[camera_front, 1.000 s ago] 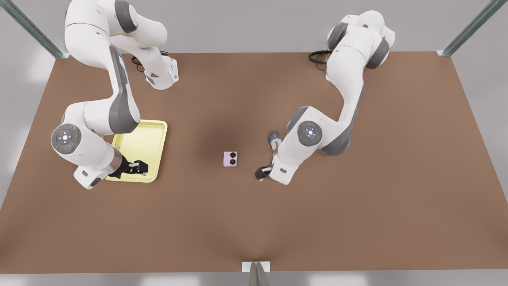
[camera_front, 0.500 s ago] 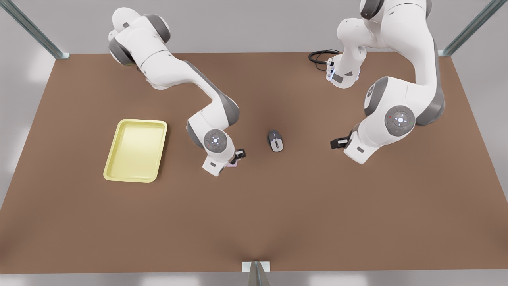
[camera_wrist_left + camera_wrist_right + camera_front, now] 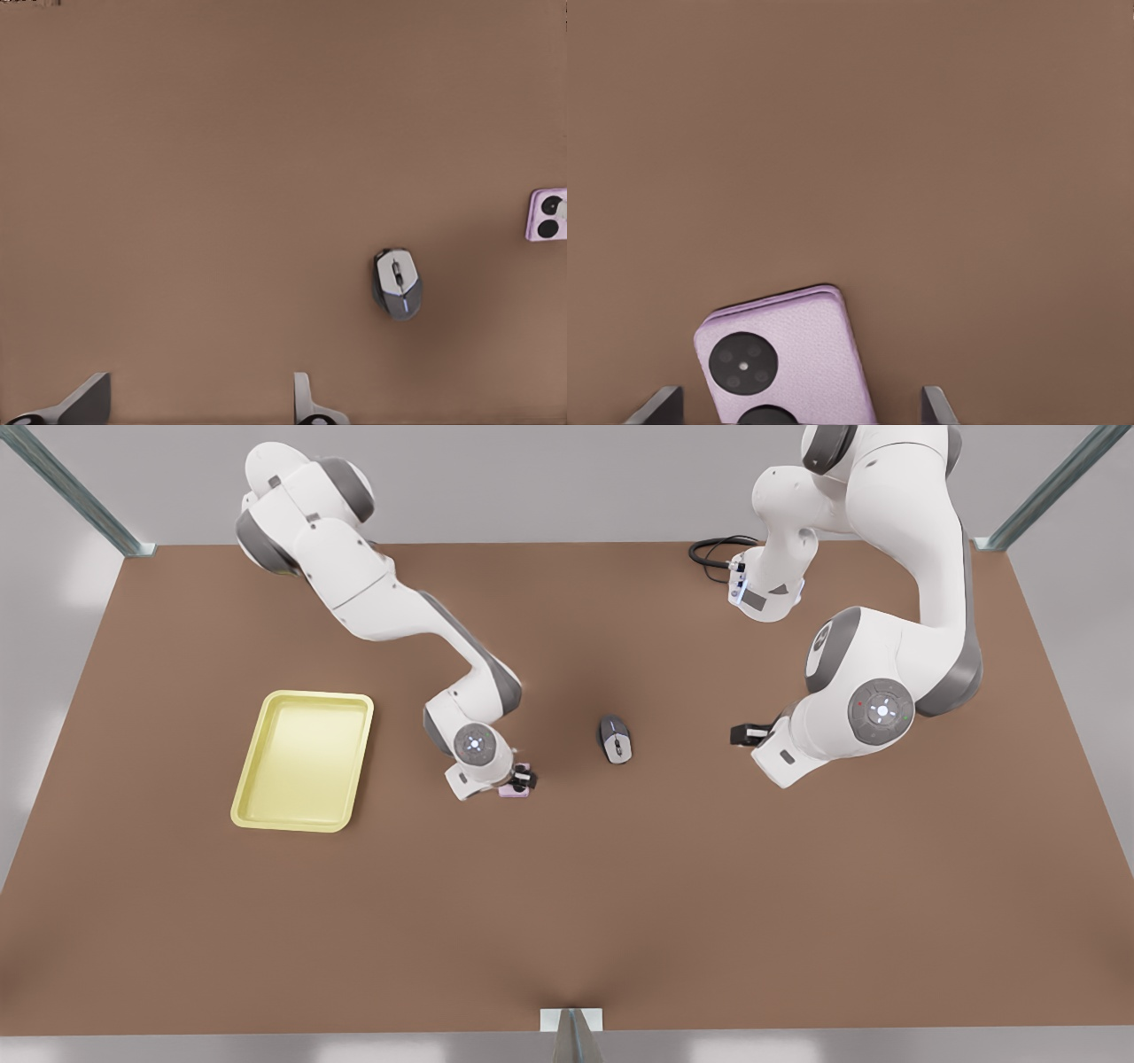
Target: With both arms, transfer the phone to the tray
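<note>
The pale-pink phone [image 3: 784, 363] lies flat on the brown table, its black camera circles facing up. My right gripper [image 3: 797, 407] hangs just over it, open, one finger on each side and not touching. In the front view this gripper [image 3: 523, 779] covers most of the phone [image 3: 511, 792], near the table's middle. My left gripper [image 3: 744, 734] waits at the front view's right, open [image 3: 199, 407], with the phone [image 3: 547, 215] far off. The pale yellow tray [image 3: 306, 757] lies at the front view's left, with nothing in it.
A grey computer mouse [image 3: 615, 740] lies between the two grippers, a little to the front view's right of the phone; the left wrist view has this mouse [image 3: 397, 282] ahead of the fingers. A black cable [image 3: 709, 553] coils at the table's far edge.
The arm that was over the tray has swung across to the phone and lowered onto it. The other arm has pulled back toward the front view's right, uncovering the mouse.
</note>
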Robot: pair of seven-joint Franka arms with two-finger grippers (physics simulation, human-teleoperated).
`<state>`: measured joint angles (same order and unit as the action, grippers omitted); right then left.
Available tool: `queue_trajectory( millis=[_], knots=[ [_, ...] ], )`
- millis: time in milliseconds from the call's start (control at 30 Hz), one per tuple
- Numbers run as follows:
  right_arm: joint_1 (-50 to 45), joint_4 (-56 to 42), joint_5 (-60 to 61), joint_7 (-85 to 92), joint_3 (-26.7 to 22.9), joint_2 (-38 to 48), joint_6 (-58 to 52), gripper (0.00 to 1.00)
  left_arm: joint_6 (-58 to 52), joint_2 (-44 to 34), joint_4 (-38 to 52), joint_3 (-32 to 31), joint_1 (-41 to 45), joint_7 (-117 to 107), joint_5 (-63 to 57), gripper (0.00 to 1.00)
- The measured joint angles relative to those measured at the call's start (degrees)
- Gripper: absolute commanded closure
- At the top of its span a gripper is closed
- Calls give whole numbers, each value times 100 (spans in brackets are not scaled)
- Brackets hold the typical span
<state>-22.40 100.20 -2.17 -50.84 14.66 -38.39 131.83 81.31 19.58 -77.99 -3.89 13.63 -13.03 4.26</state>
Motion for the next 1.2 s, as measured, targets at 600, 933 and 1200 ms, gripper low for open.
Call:
queue_trajectory(
  millis=[600, 933, 1200],
  knots=[
    [-33, 339, -308, 1588, 163, -111, 787, 0, 81, 247, 368, 62, -1, 567, -4, 0],
    [-43, 191, -451, 2108, 162, -326, 851, 10, 97, 392, 369, 65, -5, 712, -7, 0],
    [-4, 152, -424, 2396, 167, -253, 856, 22, 98, 448, 364, 63, -4, 782, 0, 0]
  ],
)
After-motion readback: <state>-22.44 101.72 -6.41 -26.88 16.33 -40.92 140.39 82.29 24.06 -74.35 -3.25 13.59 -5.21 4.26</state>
